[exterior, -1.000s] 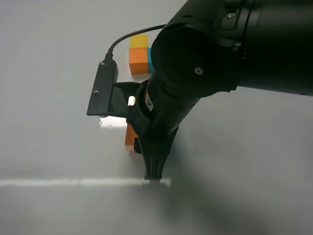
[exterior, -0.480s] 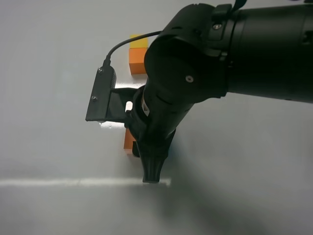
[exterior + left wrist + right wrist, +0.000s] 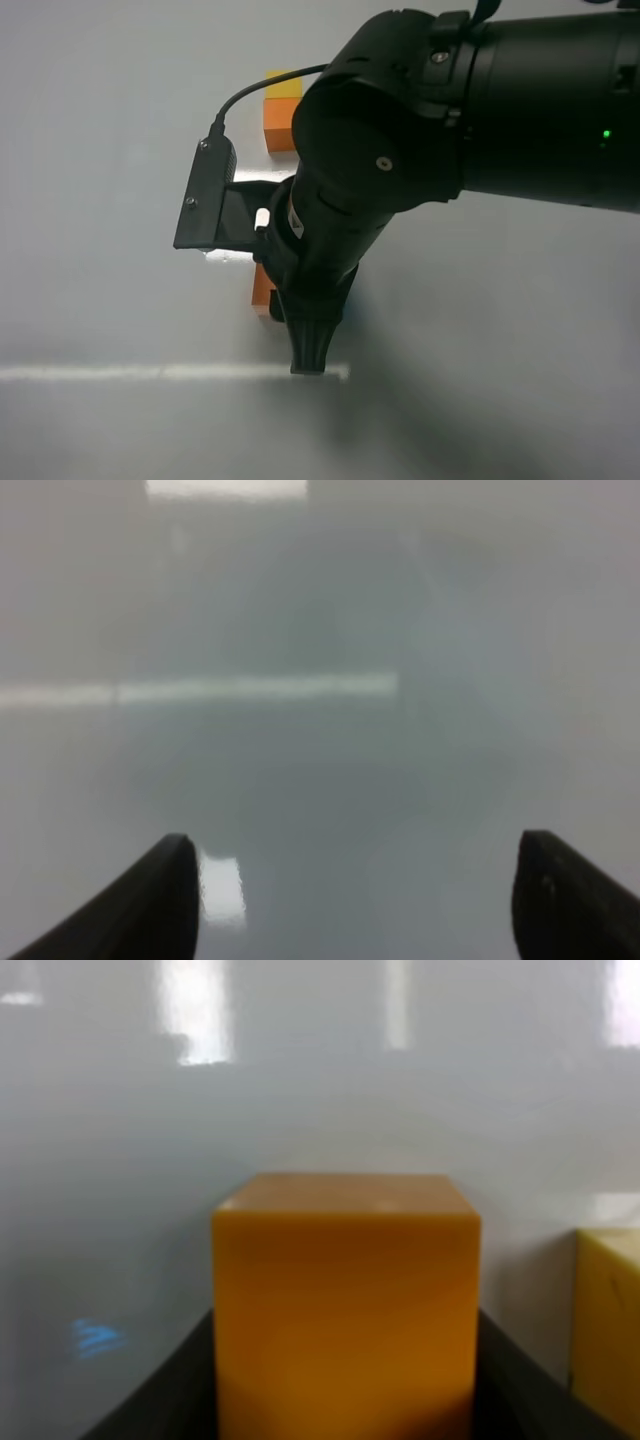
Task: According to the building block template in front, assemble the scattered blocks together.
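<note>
We find the right gripper scarcely moved this past second, clamped on the orange block at six o'clock of the building block template, so we judge it ready to let go; the left gripper gapes wide and empty.

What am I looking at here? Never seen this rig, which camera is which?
It is a two-armed robot at a white table. The high view looks down from above, and the big black shape is the right arm. The other two cameras ride on the wrists. The left gripper is open and empty. The right gripper looks closed on an orange cube, with a mustard-yellow cube beside it. Farther back, the small yellow-and-orange template shows, partly hidden by the arm.
</note>
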